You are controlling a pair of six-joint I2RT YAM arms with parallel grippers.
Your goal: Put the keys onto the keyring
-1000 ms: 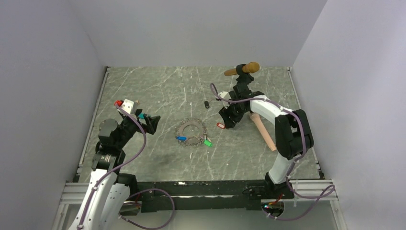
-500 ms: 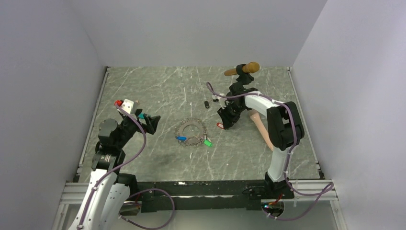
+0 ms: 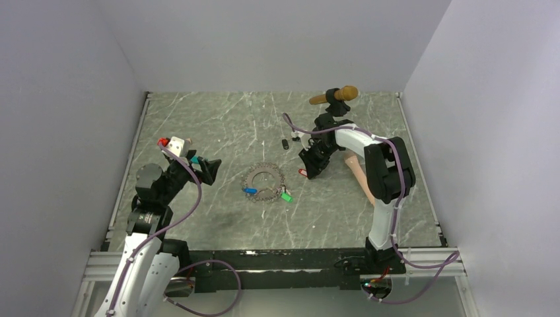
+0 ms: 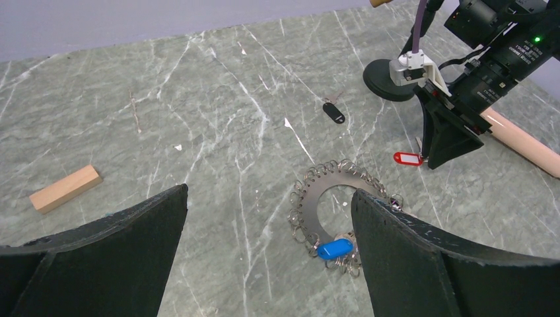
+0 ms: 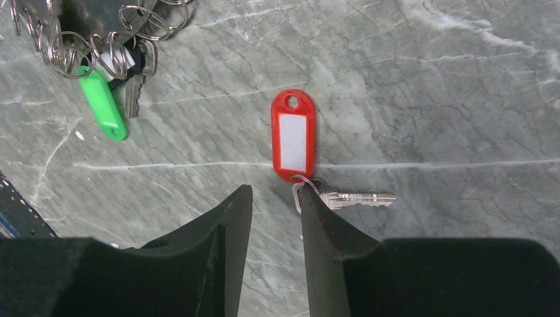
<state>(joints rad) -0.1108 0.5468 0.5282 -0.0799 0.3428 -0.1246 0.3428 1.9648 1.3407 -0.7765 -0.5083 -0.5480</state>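
The keyring [image 3: 264,179] is a flat grey ring edged with small loops, at the table's middle; it also shows in the left wrist view [image 4: 323,191]. A blue-tagged key [image 4: 335,249] and a green-tagged key [image 5: 102,102] hang on it. A red-tagged key [image 5: 293,135] lies loose on the table just right of the ring [image 3: 304,173]. My right gripper [image 5: 276,191] is low over it, narrowly open and empty, its right fingertip [image 5: 310,201] touching the key's small ring. A black-tagged key [image 4: 334,112] lies farther back. My left gripper [image 4: 267,195] is wide open and empty, left of the ring.
A microphone [image 3: 337,96] on a black round base [image 4: 386,69] stands at the back right. A pink cylinder [image 3: 362,175] lies right of my right gripper. A tan block [image 4: 65,188] lies at the left.
My right arm's elbow has swung left and the gripper has partly closed, staying over the red-tagged key. The left arm has not moved.
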